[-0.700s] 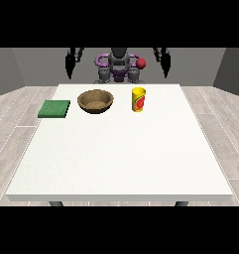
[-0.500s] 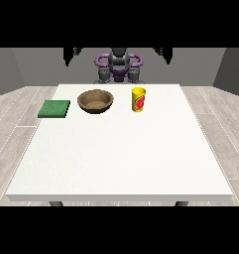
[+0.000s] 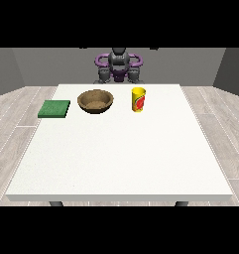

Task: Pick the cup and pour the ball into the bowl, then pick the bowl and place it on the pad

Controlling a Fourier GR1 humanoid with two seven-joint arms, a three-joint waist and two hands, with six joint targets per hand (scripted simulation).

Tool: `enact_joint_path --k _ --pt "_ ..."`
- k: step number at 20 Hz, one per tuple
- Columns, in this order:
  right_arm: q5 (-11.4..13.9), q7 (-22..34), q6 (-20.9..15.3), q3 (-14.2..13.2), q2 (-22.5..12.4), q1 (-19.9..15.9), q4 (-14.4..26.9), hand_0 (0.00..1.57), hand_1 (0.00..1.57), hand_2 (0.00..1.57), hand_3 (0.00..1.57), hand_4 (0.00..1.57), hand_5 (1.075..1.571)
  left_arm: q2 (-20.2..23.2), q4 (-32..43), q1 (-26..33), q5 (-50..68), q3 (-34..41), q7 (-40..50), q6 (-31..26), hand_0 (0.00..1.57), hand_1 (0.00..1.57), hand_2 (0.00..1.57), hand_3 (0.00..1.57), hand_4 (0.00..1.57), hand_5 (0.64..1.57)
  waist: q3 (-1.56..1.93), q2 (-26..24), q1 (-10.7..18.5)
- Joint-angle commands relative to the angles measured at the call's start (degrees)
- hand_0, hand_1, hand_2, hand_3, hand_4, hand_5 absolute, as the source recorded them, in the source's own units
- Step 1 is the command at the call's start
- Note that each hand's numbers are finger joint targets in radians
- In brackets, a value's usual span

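Cup, bowl, pad sitting along the far edge.
I'm seeing neither hand, so their state is unknown.

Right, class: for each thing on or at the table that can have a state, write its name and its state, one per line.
cup: upright on the table, untouched; contents hidden
bowl: upright, open side up, nothing visible inside
pad: flat at the table's edge at the view's left, nothing on it
table: carries the cup, bowl and pad, each standing apart
robot: behind the far edge, hands out of view
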Motion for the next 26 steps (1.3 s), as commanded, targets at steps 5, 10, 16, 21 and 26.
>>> enact_joint_path --k 5,10,16,21,26 --pt "-2.9 5.0 -0.3 -1.2 -0.9 -2.5 -12.1 0.0 0.0 0.0 0.0 0.76 1.549 0.0 -3.5 -9.1 -4.0 -1.2 3.0 5.6 0.0 0.0 0.0 0.0 0.59 1.557 0.01 10.7 -3.1" --pt "0.4 -8.3 -0.1 0.3 2.2 -8.0 -5.6 0.0 0.0 0.0 0.0 0.73 1.55 -0.8 3.8 -15.4 -4.9 0.4 -11.3 6.1 0.0 0.0 0.0 0.0 0.58 1.544 0.01 25.3 -3.4" --pt "-2.2 -15.1 2.5 -5.2 -0.6 -12.3 -0.7 0.0 0.0 0.0 0.0 0.69 1.543 1.1 11.1 -14.5 -5.1 2.0 -27.1 3.1 0.0 0.0 0.0 0.0 0.55 1.487 0.0 34.5 -2.2" --pt "-6.3 -17.6 6.9 -9.1 -3.7 -12.2 1.7 0.0 0.0 0.0 0.0 0.68 1.551 -0.6 22.1 -13.4 -5.7 2.7 -35.8 2.7 0.0 0.0 0.0 0.0 0.36 1.483 0.01 34.5 -4.4" --pt "-9.0 -21.3 11.2 -12.3 -6.1 -10.9 5.9 0.0 0.0 0.0 0.0 0.67 1.559 2.3 31.7 -15.3 -2.7 7.5 -41.8 -1.8 0.0 0.0 0.0 0.0 0.0 1.451 0.01 34.3 -4.6"
